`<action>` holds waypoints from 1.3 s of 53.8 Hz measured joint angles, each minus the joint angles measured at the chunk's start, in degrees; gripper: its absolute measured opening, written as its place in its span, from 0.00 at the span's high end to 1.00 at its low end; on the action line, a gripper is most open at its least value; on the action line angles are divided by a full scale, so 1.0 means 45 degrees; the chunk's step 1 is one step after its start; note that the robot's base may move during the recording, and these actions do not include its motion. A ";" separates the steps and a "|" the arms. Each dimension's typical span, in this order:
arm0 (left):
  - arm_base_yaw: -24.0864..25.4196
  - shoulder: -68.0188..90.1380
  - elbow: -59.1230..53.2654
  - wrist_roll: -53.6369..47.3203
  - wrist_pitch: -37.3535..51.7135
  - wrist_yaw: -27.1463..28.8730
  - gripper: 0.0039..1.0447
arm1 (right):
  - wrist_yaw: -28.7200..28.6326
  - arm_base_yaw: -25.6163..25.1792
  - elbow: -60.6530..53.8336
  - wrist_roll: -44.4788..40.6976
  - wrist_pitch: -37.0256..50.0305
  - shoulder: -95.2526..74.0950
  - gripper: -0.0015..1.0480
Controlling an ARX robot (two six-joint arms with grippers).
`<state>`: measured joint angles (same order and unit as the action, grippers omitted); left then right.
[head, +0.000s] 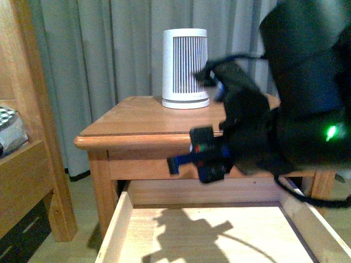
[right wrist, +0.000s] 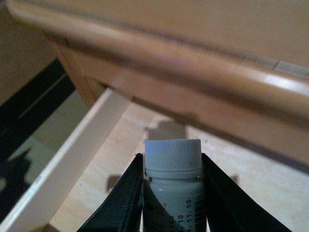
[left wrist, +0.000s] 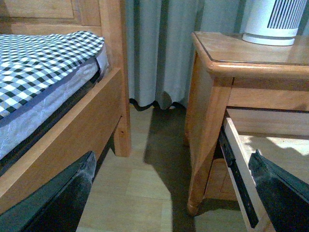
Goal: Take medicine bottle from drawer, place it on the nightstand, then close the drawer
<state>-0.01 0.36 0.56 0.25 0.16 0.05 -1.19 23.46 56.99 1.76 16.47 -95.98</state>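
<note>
One medicine bottle (right wrist: 173, 166), white ribbed cap, is clamped between the two fingers of the right gripper (right wrist: 173, 186), above the pale floor of the one open drawer (head: 112, 230). Left gripper (left wrist: 171, 159) is spread wide and holds nothing. Beyond, one nightstand (head: 142, 118). One ribbed white device (head: 185, 68) stands on its top, at the rear.

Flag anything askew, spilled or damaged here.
Nothing stands out. The medicine bottle is capped and held squarely in the right pincer over the open drawer; the ribbed white device stands upright on the nightstand. No spills or damage visible.
</note>
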 joint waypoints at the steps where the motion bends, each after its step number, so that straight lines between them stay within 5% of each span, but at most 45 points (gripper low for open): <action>1: 0.0000 0.0000 0.0000 0.0000 0.0000 0.0000 0.06 | -0.0024 -0.0078 0.0146 -0.0073 -0.0034 0.0204 0.71; 33: 0.0000 0.0000 0.0000 0.0000 0.0000 0.0000 0.06 | 0.1336 -0.1909 0.8048 -0.1763 -0.2069 -0.4381 0.71; 45: 0.0000 0.0000 0.0000 0.0000 0.0000 0.0000 0.06 | 0.1404 -0.1880 0.8476 -0.1491 -0.1870 -0.4847 0.38; 55: 0.0000 0.0000 0.0000 0.0000 0.0000 0.0000 0.06 | -0.0204 -0.1666 0.6640 0.0151 -0.1676 -0.1525 0.06; 63: 0.0000 0.0000 0.0000 0.0000 0.0000 -0.0005 0.06 | -0.2064 -0.1360 0.3138 0.1180 -0.1792 0.2404 0.07; 70: 0.0000 0.0000 0.0000 0.0000 0.0000 0.0000 0.06 | -0.2501 -0.1258 -0.0636 0.1729 -0.2569 0.5527 0.26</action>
<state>-0.01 0.36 0.56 0.25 0.16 0.05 -12.45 17.80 54.13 9.54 4.91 -71.11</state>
